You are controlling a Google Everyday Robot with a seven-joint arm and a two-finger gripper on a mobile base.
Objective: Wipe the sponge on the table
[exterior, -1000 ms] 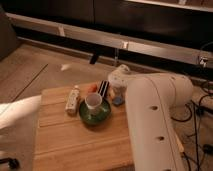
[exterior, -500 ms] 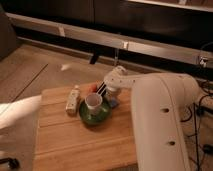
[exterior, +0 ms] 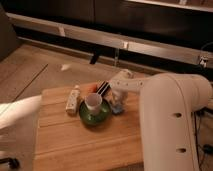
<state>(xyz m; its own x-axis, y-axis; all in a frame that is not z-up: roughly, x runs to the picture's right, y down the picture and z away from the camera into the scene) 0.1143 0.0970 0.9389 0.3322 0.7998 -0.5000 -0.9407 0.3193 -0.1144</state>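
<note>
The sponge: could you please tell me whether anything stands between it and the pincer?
Nothing visible does. The pincer is directly above the sponge on the table; the green bowl stands beside them, not between.

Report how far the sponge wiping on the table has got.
Done: the gripper is down at the sponge, right of the green bowl. In hand: the shut gripper meets the sponge; grip or press, I cannot tell. Left: strokes across the table; no wiped trace shows.
</note>
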